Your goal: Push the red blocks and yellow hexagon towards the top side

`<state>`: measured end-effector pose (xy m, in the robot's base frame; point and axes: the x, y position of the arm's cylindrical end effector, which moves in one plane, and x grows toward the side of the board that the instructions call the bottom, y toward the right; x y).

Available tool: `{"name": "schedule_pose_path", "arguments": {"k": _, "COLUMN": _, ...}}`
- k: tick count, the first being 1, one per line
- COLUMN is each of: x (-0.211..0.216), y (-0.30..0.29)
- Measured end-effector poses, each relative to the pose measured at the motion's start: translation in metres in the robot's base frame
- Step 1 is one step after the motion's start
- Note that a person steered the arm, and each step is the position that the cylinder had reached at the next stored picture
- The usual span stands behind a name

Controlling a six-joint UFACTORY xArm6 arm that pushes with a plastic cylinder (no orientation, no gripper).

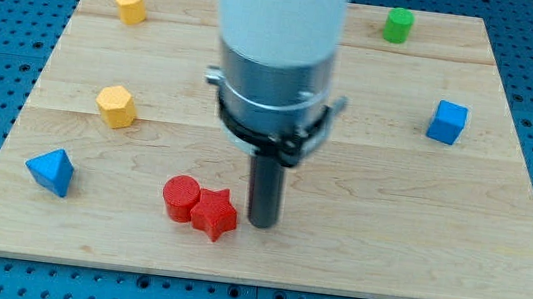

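Note:
A red cylinder [179,198] and a red star block [215,214] lie touching each other near the view's bottom, left of centre. My tip [261,223] stands just to the right of the red star, a small gap apart. A yellow hexagon [115,106] lies at the left, midway up the board. A second yellow block [130,5] lies near the top left corner; its shape is unclear.
A blue pyramid-like block [51,170] lies at the lower left. A blue cube [447,122] lies at the right. A green cylinder [397,25] stands at the top right. The wooden board [388,234] rests on a blue pegboard. The arm's body hides the board's top middle.

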<state>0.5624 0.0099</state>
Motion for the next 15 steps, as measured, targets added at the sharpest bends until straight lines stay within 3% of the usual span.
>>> {"name": "schedule_pose_path", "arguments": {"k": 1, "x": 0.034, "y": -0.020}}
{"name": "schedule_pose_path", "arguments": {"k": 3, "x": -0.044, "y": -0.147}}
{"name": "schedule_pose_path", "arguments": {"k": 4, "x": -0.071, "y": -0.159}}
{"name": "schedule_pose_path", "arguments": {"k": 5, "x": -0.098, "y": -0.129}}
{"name": "schedule_pose_path", "arguments": {"k": 7, "x": -0.111, "y": -0.080}}
{"name": "schedule_pose_path", "arguments": {"k": 9, "x": -0.199, "y": -0.117}}
{"name": "schedule_pose_path", "arguments": {"k": 10, "x": -0.183, "y": -0.084}}
{"name": "schedule_pose_path", "arguments": {"k": 12, "x": 0.011, "y": -0.055}}
{"name": "schedule_pose_path", "arguments": {"k": 14, "x": 0.024, "y": -0.090}}
{"name": "schedule_pose_path", "arguments": {"k": 15, "x": 0.021, "y": -0.142}}
